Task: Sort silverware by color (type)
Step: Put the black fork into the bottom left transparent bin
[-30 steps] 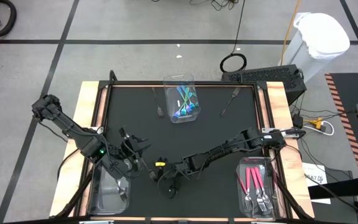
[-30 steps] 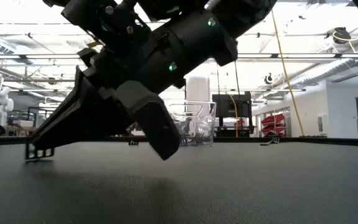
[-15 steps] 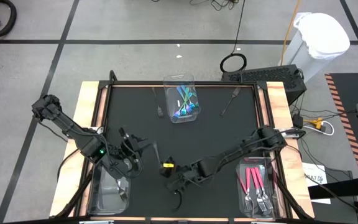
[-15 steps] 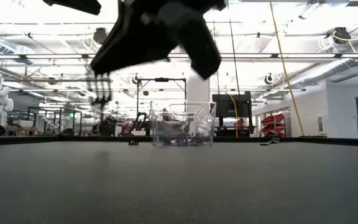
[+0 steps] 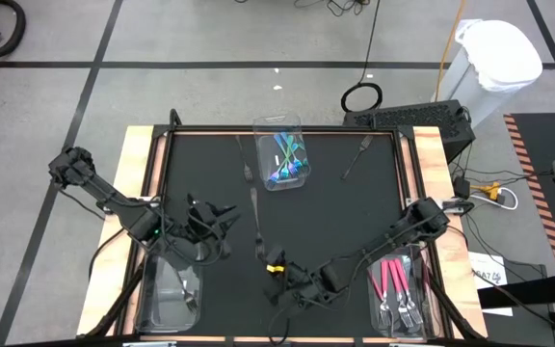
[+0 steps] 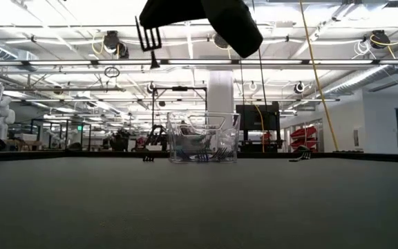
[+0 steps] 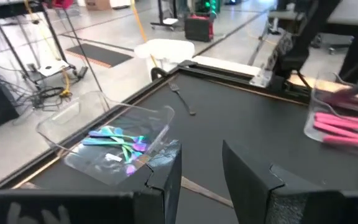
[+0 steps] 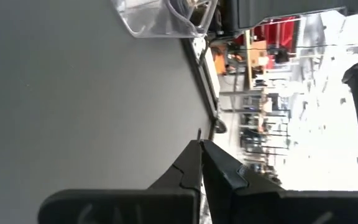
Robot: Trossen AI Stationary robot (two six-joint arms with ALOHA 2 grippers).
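The right gripper hangs over the table's 6 o'clock edge, pinched fully shut on the tine end of a dark fork. The fork is lifted clear of the mat, its tines pointing toward 6 o'clock. So thin a hold so close to the tines looks risky to me: a quick swing could make the fork pivot or slip out. The left gripper waits near 8 o'clock, fingers partly apart with nothing between them, right above the clear bin with a silver fork in it. If that bin is the target, the arms may collide. A drop into the pink-handled bin at 4 o'clock or the teal-handled bin at 12 o'clock would spoil the sort.
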